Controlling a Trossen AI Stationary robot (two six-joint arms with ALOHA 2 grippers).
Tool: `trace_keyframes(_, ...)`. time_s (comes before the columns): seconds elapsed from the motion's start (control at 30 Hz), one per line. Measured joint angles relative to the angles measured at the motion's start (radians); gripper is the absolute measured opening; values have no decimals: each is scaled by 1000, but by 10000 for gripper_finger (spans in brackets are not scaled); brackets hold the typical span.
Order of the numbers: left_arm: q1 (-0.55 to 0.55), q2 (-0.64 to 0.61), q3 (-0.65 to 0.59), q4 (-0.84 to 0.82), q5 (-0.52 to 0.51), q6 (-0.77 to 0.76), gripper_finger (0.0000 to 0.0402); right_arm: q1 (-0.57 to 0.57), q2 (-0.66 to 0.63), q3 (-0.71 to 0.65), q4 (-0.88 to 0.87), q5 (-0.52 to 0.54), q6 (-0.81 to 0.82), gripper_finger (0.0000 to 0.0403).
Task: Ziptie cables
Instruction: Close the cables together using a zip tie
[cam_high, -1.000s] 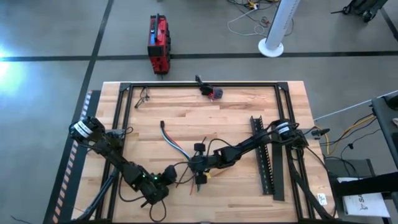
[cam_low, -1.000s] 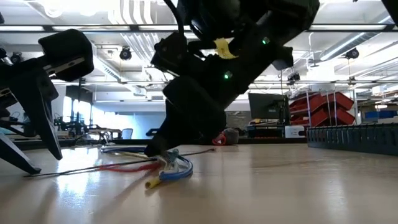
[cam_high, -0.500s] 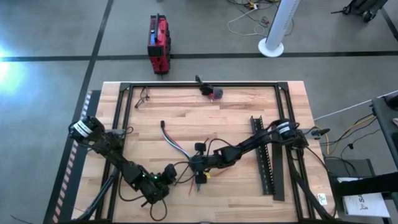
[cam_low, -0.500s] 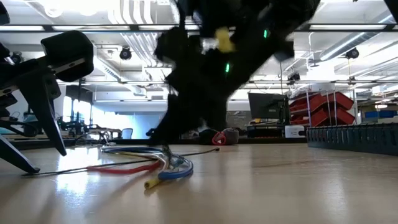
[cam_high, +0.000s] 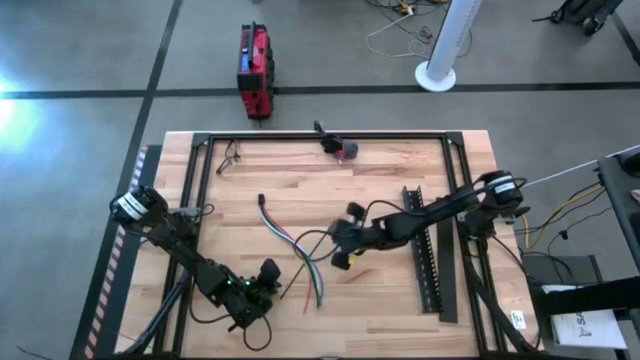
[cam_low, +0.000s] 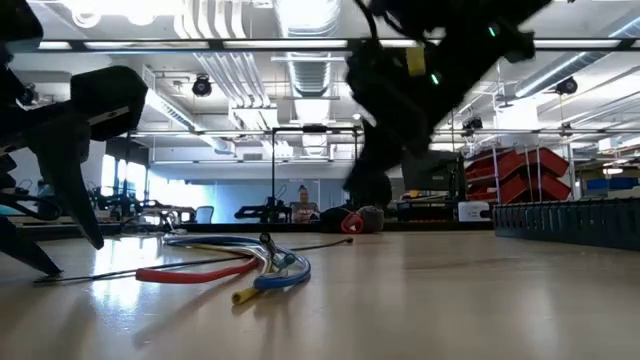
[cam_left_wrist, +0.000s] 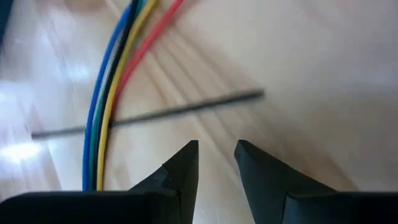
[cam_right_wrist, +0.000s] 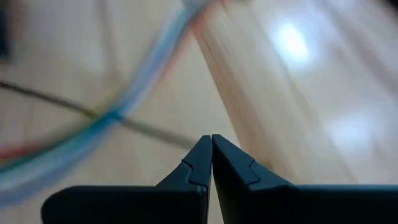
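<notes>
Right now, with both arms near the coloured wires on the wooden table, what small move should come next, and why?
Probably bring the left gripper down onto the thin black strip crossing under the loose bundle of blue, green, yellow and red wires. Its jaws stand slightly apart and empty just before that strip, while the right gripper is shut, holding nothing, above the table.

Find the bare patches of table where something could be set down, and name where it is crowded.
Bare wood lies between the cables and the far frame rail, and along the near edge beside the black toothed strip. Crowded: around the cables, between the left gripper and right gripper.
</notes>
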Motion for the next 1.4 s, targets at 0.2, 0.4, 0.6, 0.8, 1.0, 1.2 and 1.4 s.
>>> trace_keyframes(0.2, 6, -122, 3, 16, -29, -101, 113, -51, -21, -99, 23, -35, 144, 0)
trace_keyframes(0.4, 68, -171, -5, 101, -32, -242, 117, -133, -8, -134, 117, -145, 170, 32)
trace_keyframes(0.6, 142, -99, -57, 329, 98, -320, 97, -185, -8, -136, 158, -166, 170, 94)
trace_keyframes(0.8, 190, 0, -65, 355, 98, -374, 71, -190, 4, -137, 193, -177, 166, 138)
trace_keyframes(1.0, 196, 70, -61, 368, 113, -386, 56, -189, 43, -137, 232, -174, 159, 147)
trace_keyframes(1.2, 196, 113, -60, 368, 131, -443, 44, -208, 71, -138, 243, -228, 226, 130)
trace_keyframes(1.4, 198, 111, -64, 361, 139, -427, 34, -245, 133, -134, 339, -285, 293, 133)
